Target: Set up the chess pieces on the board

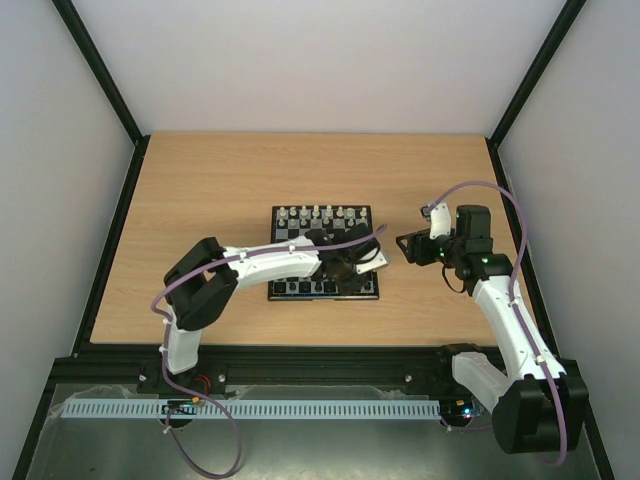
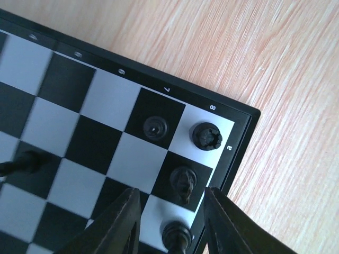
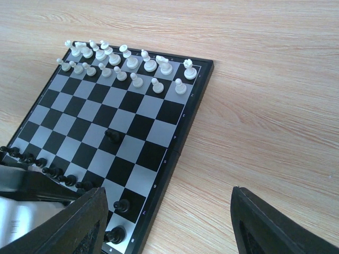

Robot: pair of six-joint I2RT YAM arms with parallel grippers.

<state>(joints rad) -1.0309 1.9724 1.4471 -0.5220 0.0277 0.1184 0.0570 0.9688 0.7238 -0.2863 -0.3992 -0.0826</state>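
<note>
The left fingers [image 2: 124, 222] stood apart around a tiny black piece [image 2: 175, 237] near a corner of the board [image 2: 108, 100], not squeezing it; the right fingers [image 3: 79, 222] hung wide apart, holding nothing. The piece looked light, hard and easy to tip, so pinch its thin middle. Its top was cut off; maybe a bishop.

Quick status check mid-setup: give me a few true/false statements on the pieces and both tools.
1. White pieces fill two rows at one end of the board. True.
2. The right tool grips a black piece. False: it is open and empty, over the table beside the board.
3. A lone black piece stands mid-board. True.
4. The left tool hangs clear of the board. False: it is over a board corner, its fingers either side of a black edge piece.
</note>
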